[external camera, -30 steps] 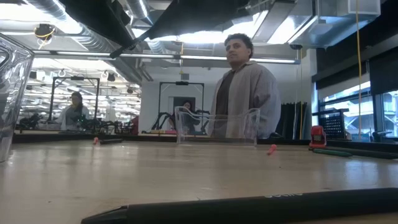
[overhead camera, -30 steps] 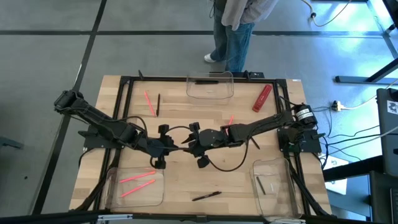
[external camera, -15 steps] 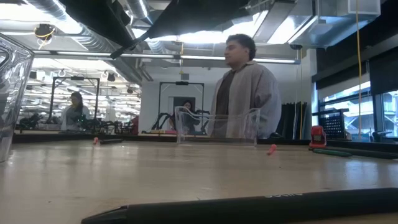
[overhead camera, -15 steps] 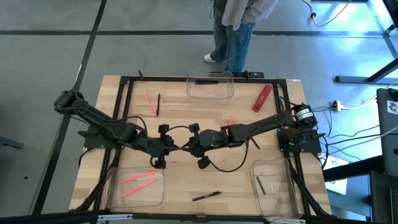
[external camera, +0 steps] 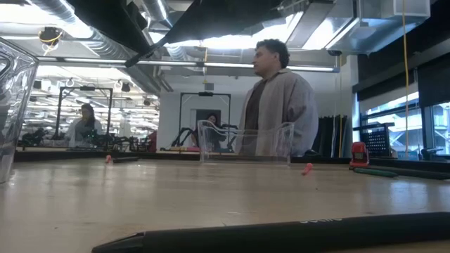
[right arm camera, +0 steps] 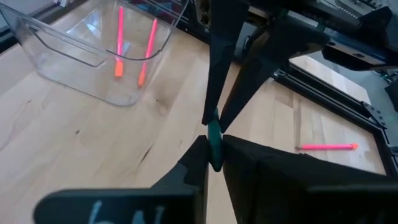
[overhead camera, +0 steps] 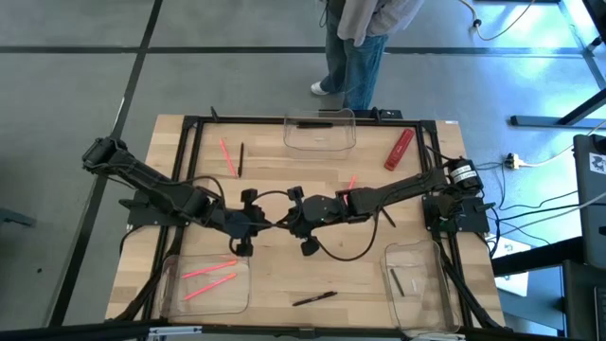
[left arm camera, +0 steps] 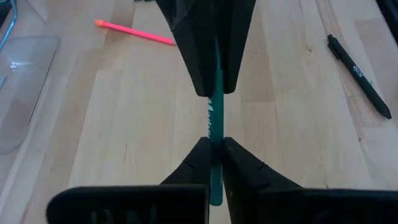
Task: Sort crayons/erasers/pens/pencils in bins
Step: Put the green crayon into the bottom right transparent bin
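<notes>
A green pencil (left arm camera: 214,121) hangs above the middle of the table, held between my two grippers, which meet tip to tip. My left gripper (overhead camera: 272,224) comes from the table's left and my right gripper (overhead camera: 287,220) from its right; both are shut on the pencil. Three clear bins stand on the table. The far bin (overhead camera: 320,133) holds a black pen, the near left bin (overhead camera: 206,284) two pink sticks, and the near right bin (overhead camera: 417,279) a short dark stick. My left gripper pinches the pencil's near stretch (left arm camera: 215,140) between its two fingers. The pencil runs along the fingers and sticks out forward past them, lifted clear of the table. My right gripper pinches the pencil's other end (right arm camera: 214,132) between its two fingers, coming from the opposite side. The pencil lies along the fingers here too, clear of the table.
Loose on the wood lie a pink stick (overhead camera: 227,157), a black stick (overhead camera: 240,159), another pink stick (overhead camera: 350,182) and a black pen (overhead camera: 314,298) near the front edge. A red block (overhead camera: 399,149) lies far right. A person (external camera: 278,98) stands behind the far edge.
My right gripper has shut on the end of the green pencil that sticks out of my left gripper. Both arms have kept their places and the pencil has stayed where it was.
</notes>
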You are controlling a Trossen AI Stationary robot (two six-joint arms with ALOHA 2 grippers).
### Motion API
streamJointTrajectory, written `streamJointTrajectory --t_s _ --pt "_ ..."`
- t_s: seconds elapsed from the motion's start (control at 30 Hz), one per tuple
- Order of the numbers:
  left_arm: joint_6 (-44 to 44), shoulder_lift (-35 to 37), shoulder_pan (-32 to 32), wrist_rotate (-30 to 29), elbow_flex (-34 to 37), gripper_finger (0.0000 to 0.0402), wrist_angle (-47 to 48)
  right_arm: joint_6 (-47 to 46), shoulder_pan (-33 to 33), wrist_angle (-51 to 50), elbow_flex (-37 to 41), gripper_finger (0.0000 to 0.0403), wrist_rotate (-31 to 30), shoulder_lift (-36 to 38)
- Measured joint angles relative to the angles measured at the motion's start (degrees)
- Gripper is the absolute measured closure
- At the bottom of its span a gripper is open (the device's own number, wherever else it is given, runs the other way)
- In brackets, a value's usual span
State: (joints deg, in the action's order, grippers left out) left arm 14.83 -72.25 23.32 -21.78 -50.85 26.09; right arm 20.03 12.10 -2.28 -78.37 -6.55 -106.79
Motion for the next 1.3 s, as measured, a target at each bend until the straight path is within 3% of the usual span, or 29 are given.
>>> streamJointTrajectory --t_s 0.4,0.7,1.03,1.3 --pt "-0.18 0.00 -1.45 -0.59 0.00 0.0304 -0.01 -0.03 -0.04 -0.24 0.00 0.0366 -0.01 0.03" --pt "0.05 0.00 -1.15 4.67 0.00 0.0297 -0.13 -1.34 0.09 -2.37 -0.28 0.0366 -1.33 0.03" --pt "1.49 1.86 1.81 4.72 0.00 0.0296 0.37 -7.30 1.18 -18.01 -7.35 0.0366 -5.70 0.03" --pt "2.66 4.73 5.45 4.56 0.00 0.0296 0.46 -23.06 4.75 -43.50 -20.12 0.0366 -4.81 0.03"
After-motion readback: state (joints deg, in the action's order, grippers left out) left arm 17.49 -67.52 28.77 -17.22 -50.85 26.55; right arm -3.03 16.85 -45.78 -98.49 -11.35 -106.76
